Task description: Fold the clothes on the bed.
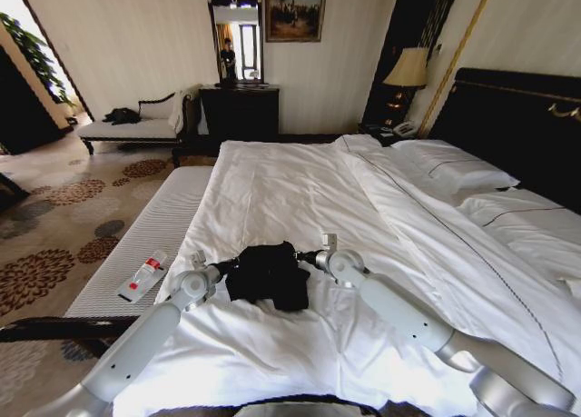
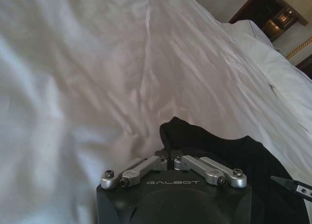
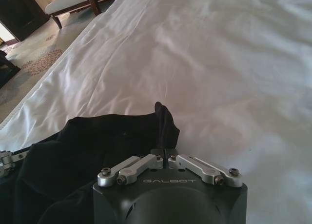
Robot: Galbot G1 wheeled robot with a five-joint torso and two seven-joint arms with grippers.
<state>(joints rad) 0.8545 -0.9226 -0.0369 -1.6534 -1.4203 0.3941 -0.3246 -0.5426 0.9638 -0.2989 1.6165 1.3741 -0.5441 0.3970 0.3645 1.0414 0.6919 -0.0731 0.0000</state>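
Note:
The clothes, a black T-shirt [image 1: 268, 273], lie bunched in a small heap on the near part of the bed [image 1: 300, 190], on the white duvet. My left gripper [image 1: 227, 267] sits at the heap's left edge and my right gripper [image 1: 307, 256] at its right edge, both low on the duvet. In the left wrist view the left gripper [image 2: 168, 154] is shut, pinching an edge of the black fabric [image 2: 229, 151]. Seen from the right wrist, the right gripper [image 3: 165, 153] is shut on a raised fold of the T-shirt [image 3: 97, 146]. The lettering is hidden in the folds.
A pale ribbed bench [image 1: 154, 235] runs along the bed's left side with a small white and red packet [image 1: 145, 273] on it. White pillows [image 1: 463, 176] and the dark headboard [image 1: 517, 117] are at the right. A chaise longue [image 1: 136, 128] and dark dresser [image 1: 238, 110] stand at the far wall.

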